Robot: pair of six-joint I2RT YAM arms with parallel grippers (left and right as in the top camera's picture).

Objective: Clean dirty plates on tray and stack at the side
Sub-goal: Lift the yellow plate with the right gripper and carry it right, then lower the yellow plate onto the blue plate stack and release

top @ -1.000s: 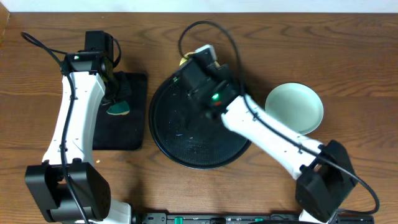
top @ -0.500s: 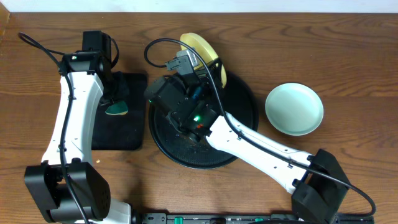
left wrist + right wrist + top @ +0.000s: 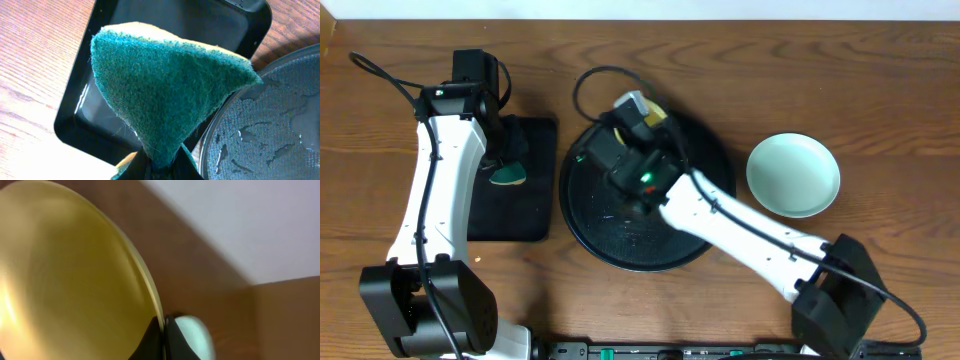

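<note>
One pale yellow plate [image 3: 70, 280] is held tilted near the upper edge of the round black tray [image 3: 620, 240], mostly hidden under the arm from overhead, its rim pinched between the fingers of the right gripper [image 3: 164, 335]. One pale turquoise plate [image 3: 793, 175] lies flat on the table [image 3: 880, 90] at the right of the frame, near the tray but not touching it. At the left, the left gripper [image 3: 159, 167] pinches a green sponge [image 3: 165, 85] above the rectangular black tray [image 3: 525, 215].
</note>
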